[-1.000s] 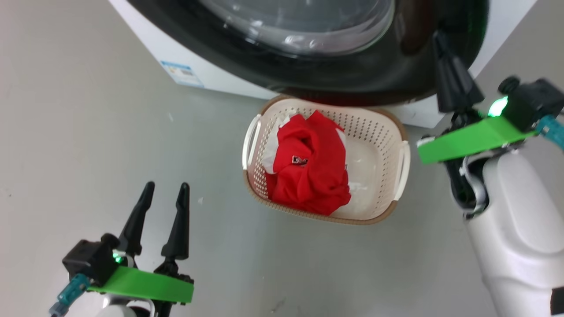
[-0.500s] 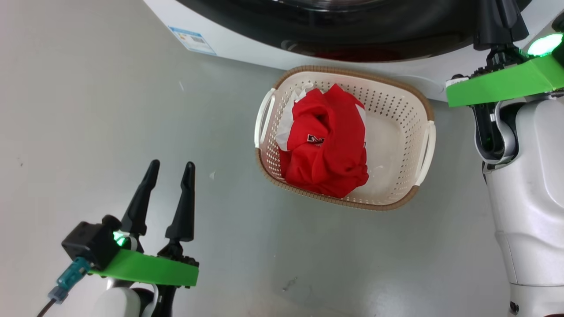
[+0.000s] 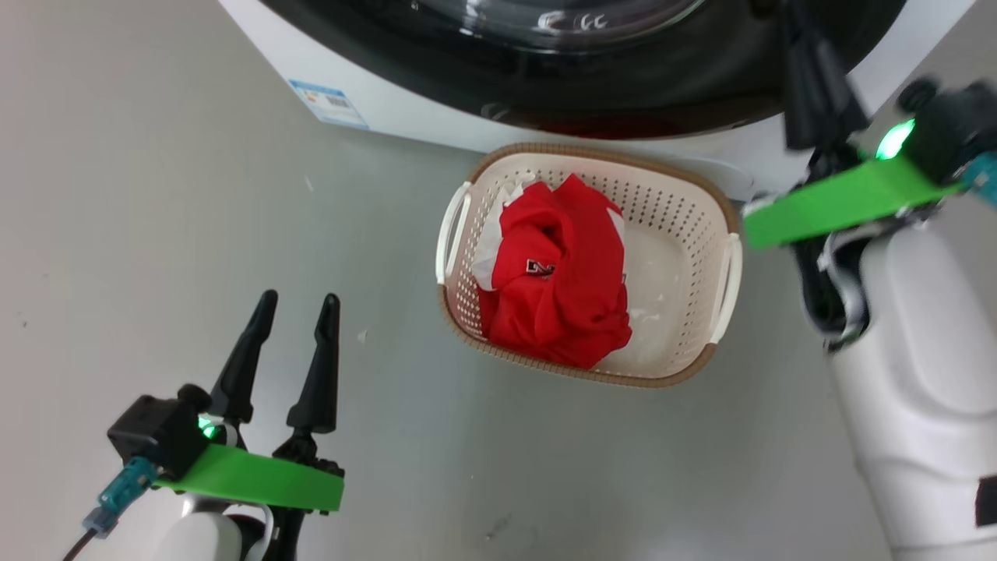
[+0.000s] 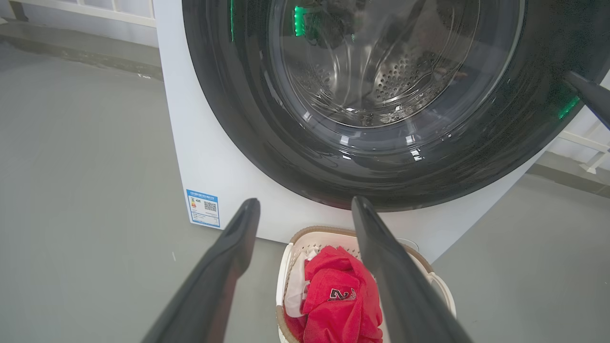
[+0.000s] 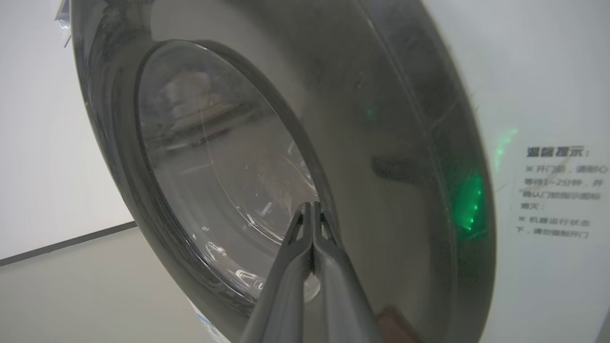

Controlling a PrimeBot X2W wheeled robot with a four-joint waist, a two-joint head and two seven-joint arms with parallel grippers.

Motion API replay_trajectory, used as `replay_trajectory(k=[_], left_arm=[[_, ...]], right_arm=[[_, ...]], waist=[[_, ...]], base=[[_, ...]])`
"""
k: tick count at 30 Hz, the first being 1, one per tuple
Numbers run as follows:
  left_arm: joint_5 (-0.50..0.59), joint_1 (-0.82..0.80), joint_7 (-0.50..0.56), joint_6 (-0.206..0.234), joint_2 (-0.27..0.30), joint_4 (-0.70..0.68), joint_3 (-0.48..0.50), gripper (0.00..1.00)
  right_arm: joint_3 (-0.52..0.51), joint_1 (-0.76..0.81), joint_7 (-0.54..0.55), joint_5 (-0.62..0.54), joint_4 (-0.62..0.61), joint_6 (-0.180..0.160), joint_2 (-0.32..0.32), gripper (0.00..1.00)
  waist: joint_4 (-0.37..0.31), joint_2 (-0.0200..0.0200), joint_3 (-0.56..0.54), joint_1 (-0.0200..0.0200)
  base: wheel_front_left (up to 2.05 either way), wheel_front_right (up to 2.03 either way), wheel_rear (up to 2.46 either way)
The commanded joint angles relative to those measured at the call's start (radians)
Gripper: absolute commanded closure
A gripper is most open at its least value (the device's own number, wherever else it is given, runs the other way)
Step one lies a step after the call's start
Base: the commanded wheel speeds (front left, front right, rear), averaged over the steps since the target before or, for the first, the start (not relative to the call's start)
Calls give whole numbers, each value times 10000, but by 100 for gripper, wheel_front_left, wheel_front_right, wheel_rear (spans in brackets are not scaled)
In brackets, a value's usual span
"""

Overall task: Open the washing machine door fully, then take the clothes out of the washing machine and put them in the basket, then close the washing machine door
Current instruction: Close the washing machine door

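Observation:
The washing machine (image 3: 405,117) stands at the top of the head view. Its glossy black door (image 3: 623,86) lies against the white front, and the glass window (image 4: 381,62) shows the steel drum behind it. On the floor below the door sits the basket (image 3: 720,226), with the red clothes (image 3: 565,288) heaped in its left half. My left gripper (image 3: 300,304) hovers open and empty over the floor, left of the basket. My right gripper (image 3: 802,31) is shut on nothing, its fingertips (image 5: 312,209) close to the door (image 5: 381,143) at its right side.
Grey floor (image 3: 156,234) surrounds the basket on the left and front. A blue label sticker (image 3: 327,101) marks the machine's lower left front. A printed notice (image 5: 557,190) is on the white panel beside the door. My pale right forearm (image 3: 919,374) fills the right edge.
The whole head picture has shifted, so the camera moved. The right gripper stays shut beside the door and the left stays open. Basket and clothes are unmoved.

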Motion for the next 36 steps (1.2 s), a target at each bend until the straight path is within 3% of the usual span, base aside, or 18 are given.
replay_trajectory(k=[1,3,22,36], left_arm=[[90,138,-80,-54,359,-132,337,0],[134,235,-80,-54,437,-88,346,0],[338,1004,-80,-54,1097,30,773,0],[533,1765,-80,-54,1248,-55,1366,0]], right_arm=[[325,420,-51,65,-196,-11,187,44],[529,852,-51,78,-185,-11,187,0],[711,3928,-51,219,-1043,-11,187,0],[284,5994,-51,236,-1770,-11,187,0]], waist=[[-228,0,-387,0],[-334,0,-617,0],[-1395,0,-2014,0],[-2435,0,-2847,0]], base=[[0,0,0],[0,0,0],[0,0,0],[0,0,0]])
